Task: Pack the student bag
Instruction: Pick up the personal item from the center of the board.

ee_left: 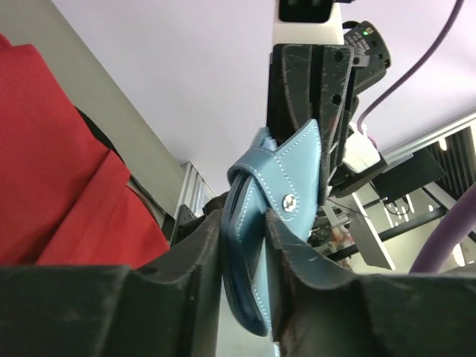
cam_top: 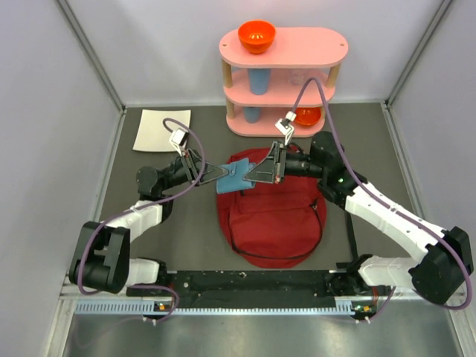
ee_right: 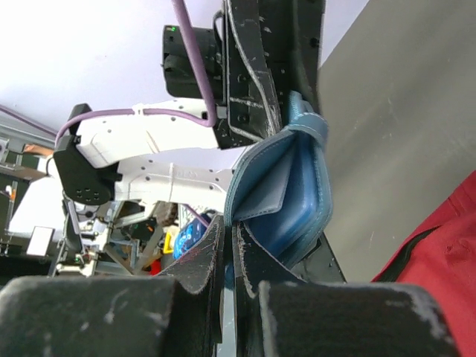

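Student bag: the large, soft dark-red fabric backpack lies flat on the grey table between the two arms, its top end toward the pink three-tier shelf; from above I cannot tell whether any zipper is open wide enough to take an item

Item in the air: a light-blue stitched leather pouch with a metal snap stud, held high above the bag's far end with both claws on it

Left claw: the left gripper has a finger on each side of the pouch's lower body, both touching the leather; it looks like a grip, but I cannot tell how firm it is

Right claw: the right gripper is pinched fully together on a thin edge of the pouch

Risk, tug of war: with two holds on one small soft item, any pull apart or twist between the arms could drag the leather out of the weaker pinch

Risk, slip: the right claw has only a thin edge, so if the left lets go the pouch may swing down and slide free

Risk, missed opening: a drop from here would likely land the pouch on top of the closed fabric, not inside

Risk, snag: lowering either claw into the soft fabric could catch a strap or zipper line and drag the bag across the table

Risk, collision: the two wrists are close together, so a small misjudged move could knock them against each other
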Robot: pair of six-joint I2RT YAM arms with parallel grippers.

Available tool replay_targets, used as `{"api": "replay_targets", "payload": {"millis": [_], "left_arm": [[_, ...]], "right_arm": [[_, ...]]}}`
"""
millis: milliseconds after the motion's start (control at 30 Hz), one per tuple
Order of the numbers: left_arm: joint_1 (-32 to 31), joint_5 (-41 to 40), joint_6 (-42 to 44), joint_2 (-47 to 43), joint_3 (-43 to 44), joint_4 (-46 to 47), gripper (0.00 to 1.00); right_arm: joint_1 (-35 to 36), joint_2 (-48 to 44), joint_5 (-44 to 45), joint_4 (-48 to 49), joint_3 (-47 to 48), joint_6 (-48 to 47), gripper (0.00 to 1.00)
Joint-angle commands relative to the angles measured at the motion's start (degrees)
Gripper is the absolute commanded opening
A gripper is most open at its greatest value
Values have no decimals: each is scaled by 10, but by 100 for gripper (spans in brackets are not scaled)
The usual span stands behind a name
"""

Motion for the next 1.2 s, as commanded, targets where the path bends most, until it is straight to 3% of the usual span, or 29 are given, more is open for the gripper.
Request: {"api": "replay_targets", "payload": {"millis": [0, 100, 333, 433, 467, 533, 567, 633, 700, 767, 833, 933, 1167], "left_arm": [[-6, 5, -14, -5, 24, 221, 20], [-5, 3, -15, -3, 26, 219, 1], [-6, 5, -22, -18, 28, 223, 0], [-6, -8, -10, -33, 23, 196, 0], [-6, -13, 10, -39, 20, 182, 0], [-7, -38, 43, -65, 13, 108, 0], [-6, -48, 87, -78, 10, 76, 0], [-6, -88, 140, -124, 12, -14, 0], [-13, -125, 226, -160, 22, -159, 0], [-30, -185, 303, -208, 32, -284, 0], [-44, -228, 333, -232, 39, -324, 0], [-60, -254, 322, -239, 30, -331, 0], [-108, -336, 334, -241, 21, -362, 0]], "right_arm": [[-1, -19, 2, -3, 8, -30, 0], [-2, -22, 25, -26, 7, -43, 0], [-1, -18, 47, -43, 0, -50, 0], [-3, -20, 74, -63, -3, -55, 27], [-7, -25, 84, -79, -7, -60, 47], [-8, -36, 124, -97, -12, -70, 60], [-8, -57, 145, -124, -16, -88, 76], [-8, -81, 218, -179, -24, -97, 89], [-8, -113, 262, -199, -48, -96, 99], [-8, -134, 259, -177, -84, -66, 99], [-7, -141, 223, -104, -114, -36, 99], [2, -137, 181, 18, -157, 9, 99], [35, -124, 175, 79, -134, -17, 99]]}}
